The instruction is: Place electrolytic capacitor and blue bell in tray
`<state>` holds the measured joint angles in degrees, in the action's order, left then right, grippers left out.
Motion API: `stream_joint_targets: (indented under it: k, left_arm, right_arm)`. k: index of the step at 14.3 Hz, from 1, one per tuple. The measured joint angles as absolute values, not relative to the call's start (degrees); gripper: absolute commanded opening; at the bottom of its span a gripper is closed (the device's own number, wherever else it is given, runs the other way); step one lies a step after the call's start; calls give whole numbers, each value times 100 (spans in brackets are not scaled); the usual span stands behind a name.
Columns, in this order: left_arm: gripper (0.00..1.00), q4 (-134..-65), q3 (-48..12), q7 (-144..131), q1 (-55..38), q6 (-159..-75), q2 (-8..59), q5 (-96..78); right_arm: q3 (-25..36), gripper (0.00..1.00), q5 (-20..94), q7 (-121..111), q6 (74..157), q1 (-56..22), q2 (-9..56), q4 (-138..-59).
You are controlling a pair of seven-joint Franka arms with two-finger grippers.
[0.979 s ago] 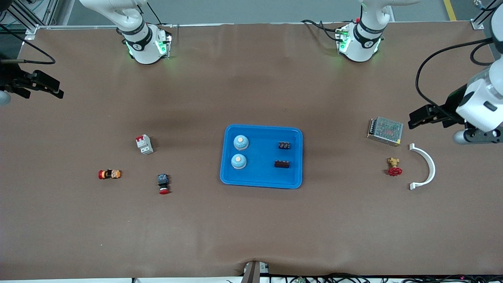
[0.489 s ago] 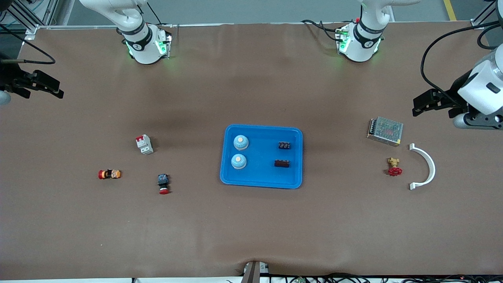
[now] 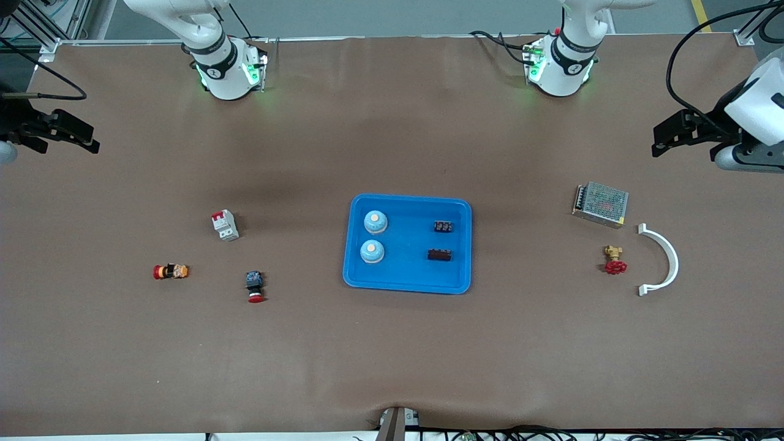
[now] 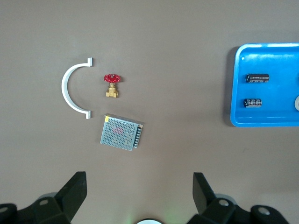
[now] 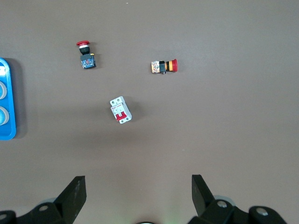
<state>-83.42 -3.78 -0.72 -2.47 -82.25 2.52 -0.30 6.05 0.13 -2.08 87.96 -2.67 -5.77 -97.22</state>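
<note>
We see the tray (image 3: 407,244) mid-table, and it carries all 4 task pieces. 2 blue bells sit in its half toward the right arm's end: 1 bell (image 3: 375,222) farther from the front camera, the second bell (image 3: 372,251) just nearer, close together but apart. 2 capacitors lie in the half toward the left arm's end: 1 capacitor (image 3: 443,226) farther back, the other capacitor (image 3: 439,255) nearer the camera — both on their sides, well apart from the bells.

Up at the left arm's end of the table, the left gripper (image 3: 667,136) hangs in the air over bare table, jaws spread wide in its wrist view (image 4: 140,186), nothing between them. Below it we spot a mesh box (image 3: 600,204), a red-handled valve (image 3: 614,260) nearer the camera, and a white arc (image 3: 663,260) beside the valve, toward the table's end.

At the right arm's end, the right gripper (image 3: 76,136) sits over the table edge, jaws wide apart (image 5: 139,186) and empty too. On that side we have a breaker (image 3: 225,225), a red push-button (image 3: 254,286) nearer the camera, and a red-and-yellow switch (image 3: 170,271) closer to the table's end — all 3 well apart from the tray.
</note>
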Motion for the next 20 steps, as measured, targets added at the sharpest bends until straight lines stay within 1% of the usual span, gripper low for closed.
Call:
stream_joint_targets:
  k: [6,11,20]
  left_arm:
    - [100,-8409,-92,6,-367,-8229,239,-141]
    - [100,-8413,-89,62,-407,-8351,239,244]
    - [100,-8471,-91,62,-412,-8565,344,255]
  right_arm:
    - [595,100,13,-208,8790,-267,-555,-9722]
    - [585,100,13,-208,8789,-267,-552,-9722]
    - [531,100,22,-208,8787,-270,-462,-9723]
